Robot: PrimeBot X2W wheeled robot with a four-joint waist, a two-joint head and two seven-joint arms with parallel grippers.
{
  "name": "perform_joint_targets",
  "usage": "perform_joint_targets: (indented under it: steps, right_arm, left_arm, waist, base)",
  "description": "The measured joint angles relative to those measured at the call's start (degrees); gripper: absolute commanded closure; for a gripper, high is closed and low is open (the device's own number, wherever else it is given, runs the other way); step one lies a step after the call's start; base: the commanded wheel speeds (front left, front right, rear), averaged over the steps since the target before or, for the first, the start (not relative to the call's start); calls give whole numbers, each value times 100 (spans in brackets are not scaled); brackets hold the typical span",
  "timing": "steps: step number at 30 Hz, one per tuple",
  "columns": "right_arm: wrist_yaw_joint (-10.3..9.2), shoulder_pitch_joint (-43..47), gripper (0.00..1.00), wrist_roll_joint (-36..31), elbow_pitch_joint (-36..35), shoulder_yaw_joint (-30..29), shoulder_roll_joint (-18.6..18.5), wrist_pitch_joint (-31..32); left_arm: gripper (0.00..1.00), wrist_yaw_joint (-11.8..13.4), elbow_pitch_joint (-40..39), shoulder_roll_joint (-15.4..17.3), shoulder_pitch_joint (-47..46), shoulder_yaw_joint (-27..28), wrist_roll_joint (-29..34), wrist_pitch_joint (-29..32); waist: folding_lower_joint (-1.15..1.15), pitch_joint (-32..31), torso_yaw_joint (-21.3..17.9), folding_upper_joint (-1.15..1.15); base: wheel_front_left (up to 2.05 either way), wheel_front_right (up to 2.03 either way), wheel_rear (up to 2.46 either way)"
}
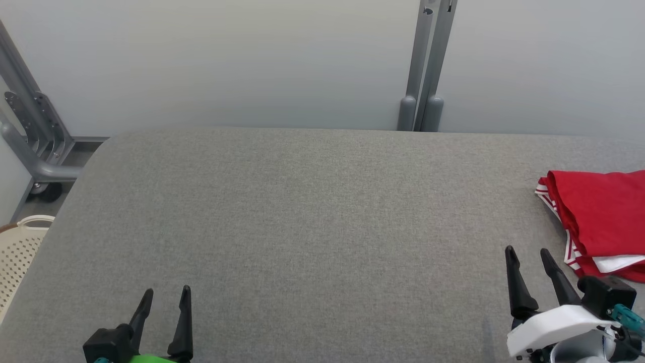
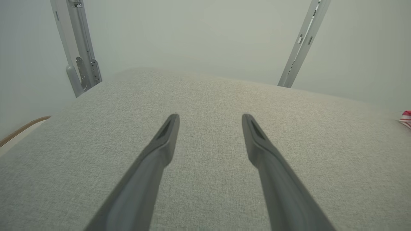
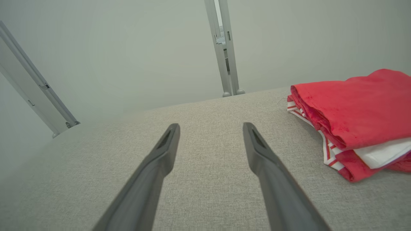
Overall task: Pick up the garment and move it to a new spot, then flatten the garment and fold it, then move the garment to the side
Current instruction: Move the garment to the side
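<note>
At the right side of the grey woven-fabric table (image 1: 302, 212) lies the red garment with white striped trim (image 1: 599, 222), folded into a flat stack of layers. Its rounded fold faces left, a white layer peeks out at its near edge, and its right part runs past the edge of the head view. The right gripper (image 1: 527, 249) hovers just left of the garment's near-left corner, its two dark fingers spread apart with nothing between them and not touching the cloth. The left gripper (image 1: 168, 290) is well apart at the near left of the table, its fingers also spread and empty. Judging by the tidy stack sitting off to the side, the folding looks done and the step in hand is most likely to finish the set-aside and leave the stack undisturbed. To do that well, the right arm should rise clear of the table before it draws away, so that neither fingertip snags the loose striped trim at the left edge or drags the top layer open. If the stack needs to go further right, a pinch through all the layers at the rounded fold would serve better than a push, since the woven table cover probably grips the bottom layer and could shear the fold apart. The left arm has no part here and does best keeping near the cream perforated basket (image 1: 20, 252) side.
</note>
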Motion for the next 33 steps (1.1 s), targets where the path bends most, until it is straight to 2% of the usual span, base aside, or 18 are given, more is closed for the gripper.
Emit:
perform_joint_targets:
  steps: [8, 33]
  right_arm:
    - [0, 230, 0, -244, -23, 80, 12, 21]
    - [0, 247, 0, -267, 176, 275, 14, 52]
  left_arm:
    - [0, -24, 15, -62, 43, 68, 67, -15]
    - [0, -169, 68, -207, 71, 292, 160, -16]
  waist:
    - [0, -20, -47, 0]
    - [0, 85, -14, 0]
  base:
    - [0, 0, 0]
    - [0, 0, 0]
